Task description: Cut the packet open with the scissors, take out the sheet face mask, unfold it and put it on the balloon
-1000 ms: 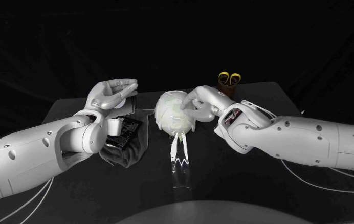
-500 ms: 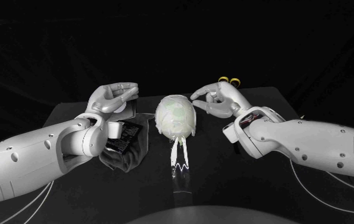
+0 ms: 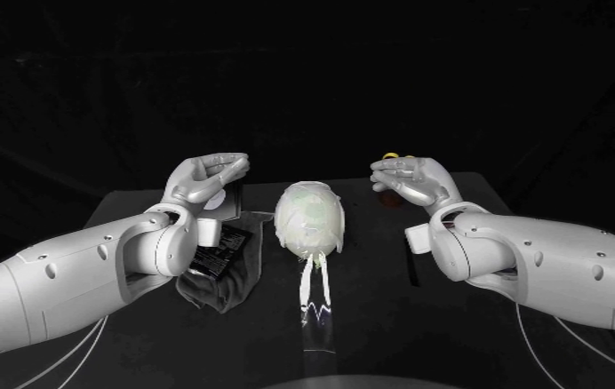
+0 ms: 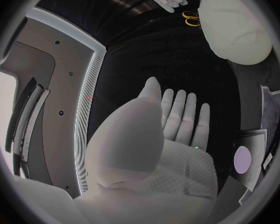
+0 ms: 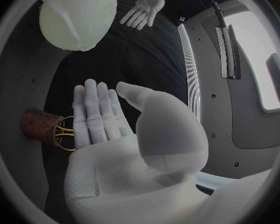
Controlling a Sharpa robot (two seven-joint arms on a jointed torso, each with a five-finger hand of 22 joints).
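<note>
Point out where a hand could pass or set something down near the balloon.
Free: the table between the balloon and the right arm, and the strip behind the balloon. Crowded: left of the balloon, where the packet lies by the left arm; scissors stand behind the right hand.

Dim, dark bkgd, fisheye-warped wrist edges

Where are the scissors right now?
In the head view the scissors sit far right on the table, just behind the right hand; the right wrist view shows them in a brown holder.

Matt table (image 3: 397, 318); balloon (image 3: 312, 218) seemingly smooth
</note>
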